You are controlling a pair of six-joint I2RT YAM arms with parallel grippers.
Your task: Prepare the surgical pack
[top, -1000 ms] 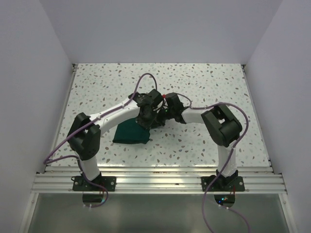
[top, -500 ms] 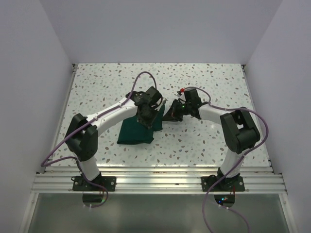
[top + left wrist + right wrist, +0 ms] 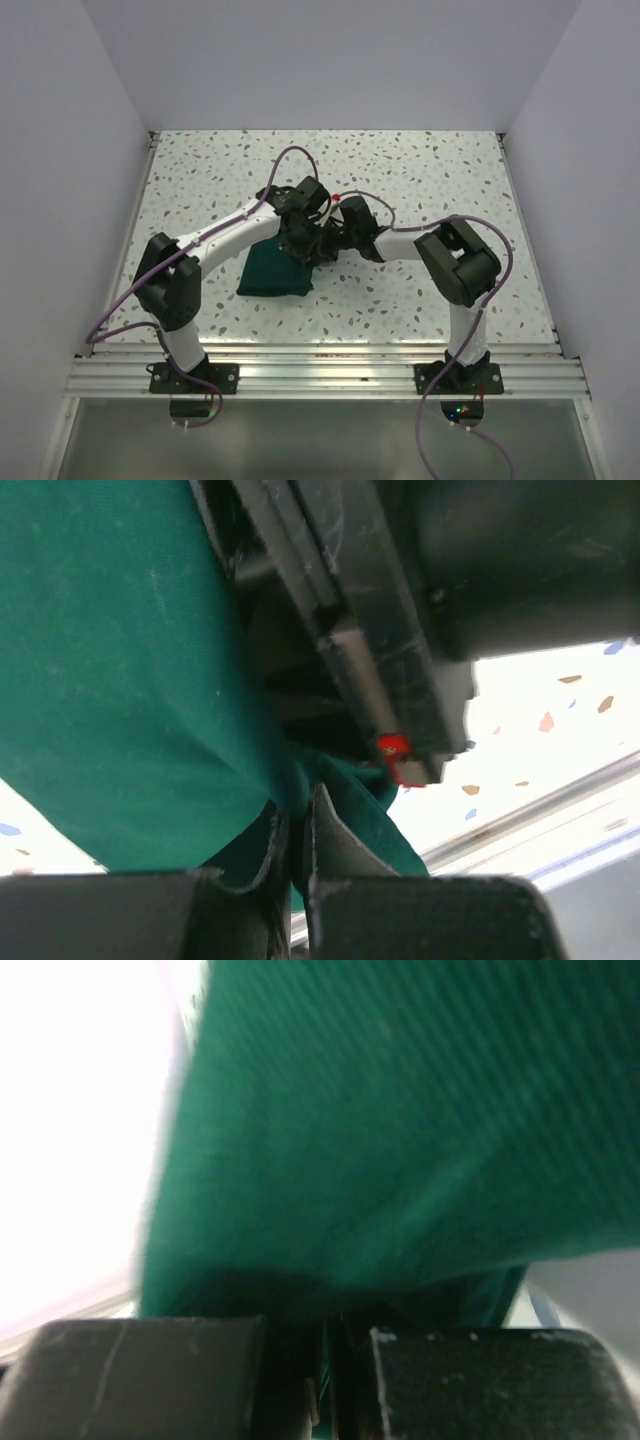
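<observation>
The surgical pack shows as a dark green cloth drape [image 3: 272, 273], bundled on the speckled table just left of centre. My left gripper [image 3: 300, 243] is at the bundle's upper right corner, and my right gripper [image 3: 333, 238] sits close beside it on the right. In the left wrist view the left gripper [image 3: 297, 830] is shut on a fold of the green drape [image 3: 110, 680], with the right gripper's black body [image 3: 400, 610] right behind it. The right wrist view is filled by the drape [image 3: 400, 1130], and the right gripper [image 3: 327, 1360] is shut on its edge.
The speckled table [image 3: 420, 170] is walled in by white panels on the left, back and right. An aluminium rail [image 3: 320, 375] with both arm bases runs along the near edge. Purple cables loop over both arms.
The right arm swung out to the right with its part of the cloth, then came back in beside the left gripper. The drape shifted slightly right and back.
</observation>
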